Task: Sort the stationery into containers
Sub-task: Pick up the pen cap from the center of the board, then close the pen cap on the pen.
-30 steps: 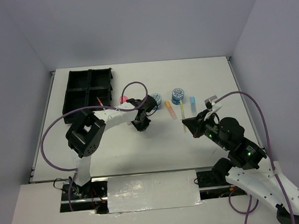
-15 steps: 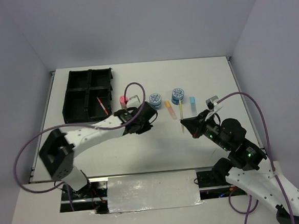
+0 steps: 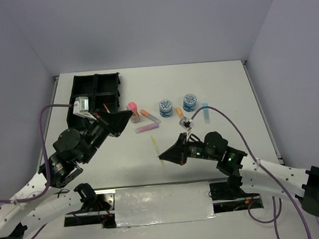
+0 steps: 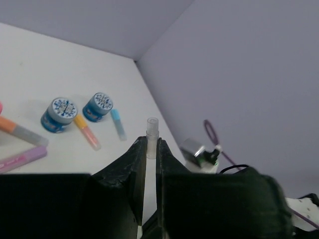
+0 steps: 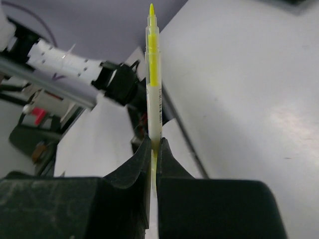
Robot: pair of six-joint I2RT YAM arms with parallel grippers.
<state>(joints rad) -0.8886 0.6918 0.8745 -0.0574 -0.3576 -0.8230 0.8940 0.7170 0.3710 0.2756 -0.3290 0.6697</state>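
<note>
My right gripper (image 3: 163, 155) (image 5: 153, 145) is shut on the thin yellow-green pen (image 3: 155, 144) (image 5: 153, 74), held well above the near middle of the table. My left gripper (image 3: 127, 117) (image 4: 151, 143) is shut on a thin clear tube (image 4: 151, 130) that pokes out past its tips, high above the pink-capped tube (image 3: 131, 107). The black four-compartment tray (image 3: 96, 76) sits at the far left with an orange pen (image 3: 106, 108) in it. Two blue tins (image 3: 165, 106) (image 3: 189, 101), an orange marker (image 3: 179, 112) and a light-blue marker (image 3: 205, 106) lie further right.
An orange-and-grey marker (image 3: 150, 116) and a pale pink marker (image 3: 147, 128) lie between my two grippers. My left arm covers the tray's near side. Grey walls close the table at the back and both sides.
The left arm drew back from the table's middle to the tray side. The right gripper moved left, now with the yellow-green pen. Two more markers lie near the pink-capped tube.
</note>
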